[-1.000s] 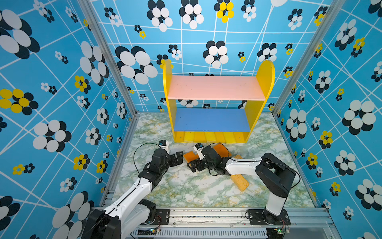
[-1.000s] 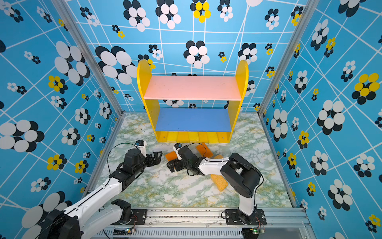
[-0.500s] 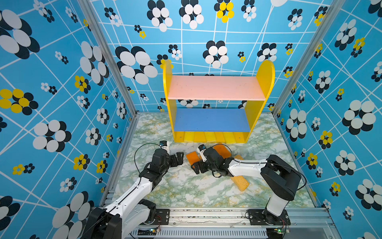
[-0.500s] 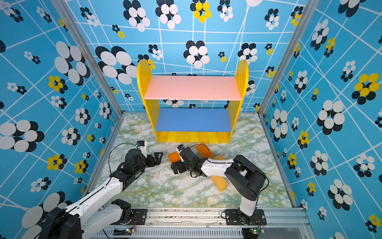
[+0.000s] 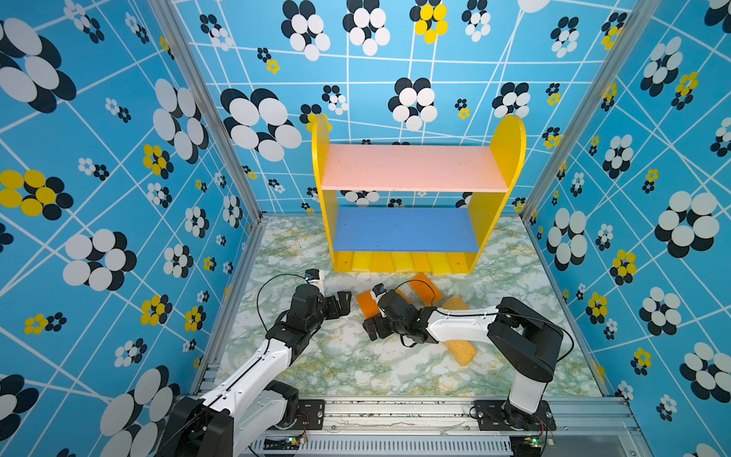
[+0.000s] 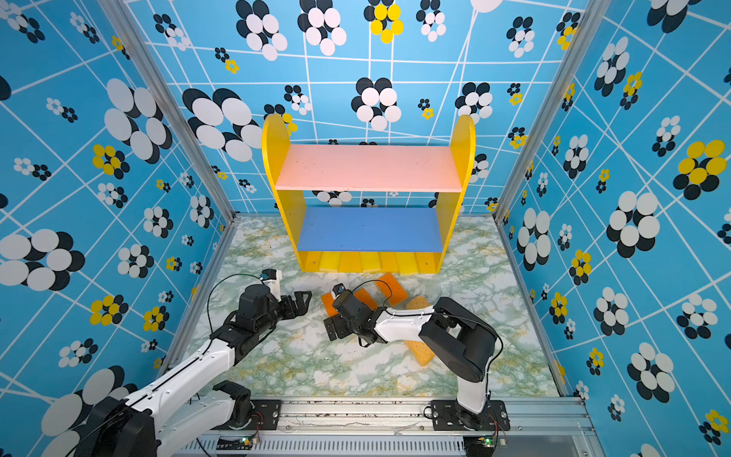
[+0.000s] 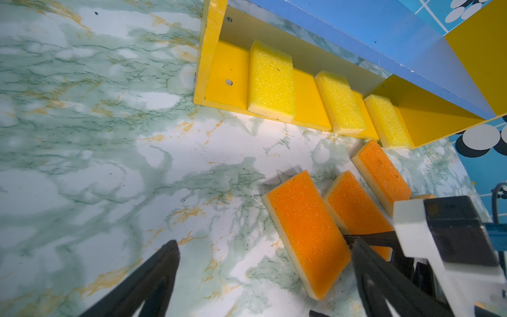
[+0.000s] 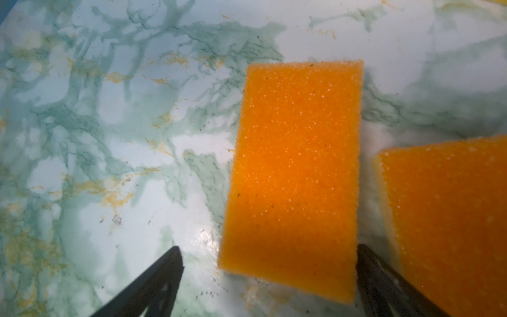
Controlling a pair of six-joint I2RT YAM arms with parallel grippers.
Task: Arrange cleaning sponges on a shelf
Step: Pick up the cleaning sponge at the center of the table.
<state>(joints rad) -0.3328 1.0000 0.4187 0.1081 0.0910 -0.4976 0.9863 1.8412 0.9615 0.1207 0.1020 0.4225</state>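
Top views: left jaws and right jaws both spread wide, empty; orange sponge (image 5: 364,304) just beside left jaws; shelf (image 5: 415,168) beyond. Left wrist: yellow sponges (image 7: 340,103) on shelf base, ahead of jaws. Right wrist: orange sponge (image 8: 296,170) on table (image 8: 109,137), between open jaws.

The right gripper (image 5: 375,329) drew back toward its own arm's base, so the orange sponge (image 5: 366,304), earlier partly hidden beneath it, came to lie mostly ahead of the spread jaws, its near end between them.
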